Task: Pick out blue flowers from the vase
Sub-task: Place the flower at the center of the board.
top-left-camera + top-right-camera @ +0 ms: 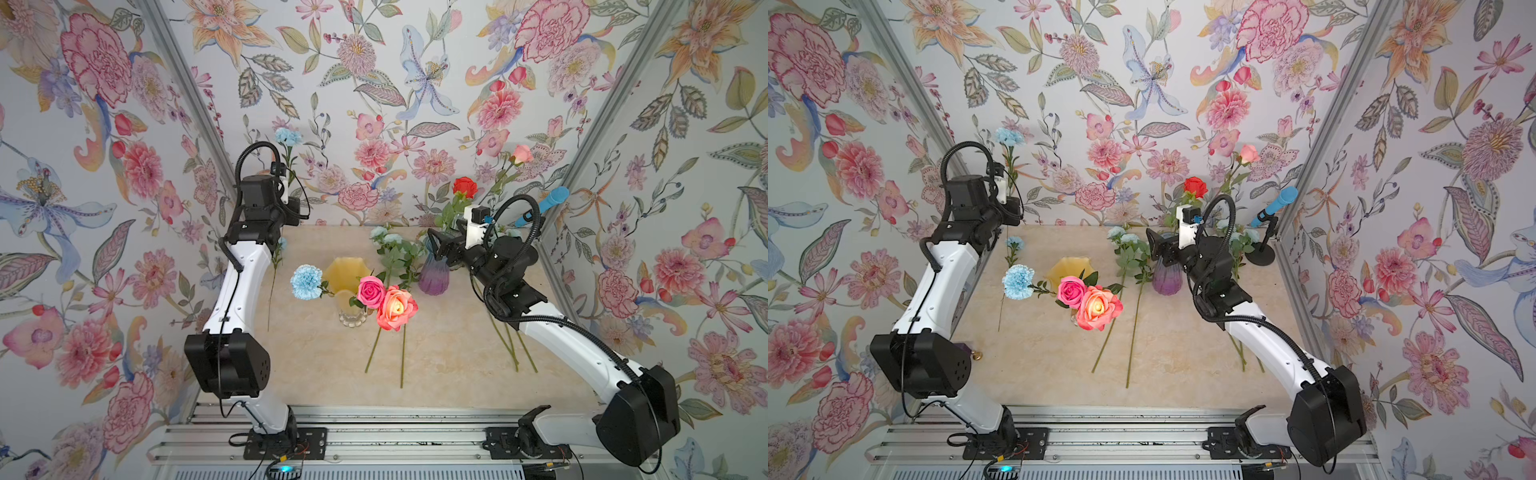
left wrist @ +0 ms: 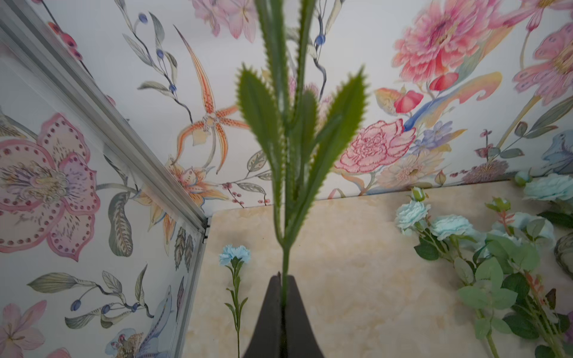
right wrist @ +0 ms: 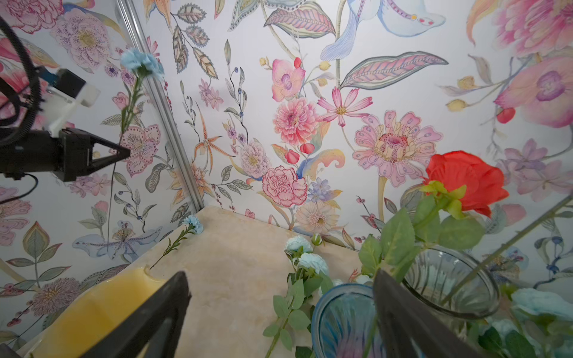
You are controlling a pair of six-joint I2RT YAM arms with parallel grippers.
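Observation:
My left gripper point(image 2: 283, 277) is shut on the thin green stem of a sky-blue carnation point(image 1: 288, 136), held upright high by the back left wall. Another blue carnation point(image 1: 306, 282) stands in the yellow vase point(image 1: 347, 268) with a pink rose point(image 1: 371, 291) and an orange rose point(image 1: 397, 307). A third carnation point(image 2: 234, 254) lies on the table at the left wall. Pale aqua rose sprays point(image 1: 386, 240) lie mid-table. My right gripper point(image 3: 280, 279) is open with nothing in it, over the rim of the purple vase point(image 1: 433, 276).
A clear glass vase point(image 3: 449, 279) behind the purple one holds a pink rose, and the purple one holds a red rose point(image 1: 464, 186). More aqua blooms point(image 1: 1246, 237) lie behind my right arm. A blue microphone point(image 1: 552, 199) on a black stand sits back right. Long stems point(image 1: 402, 361) stretch toward the front.

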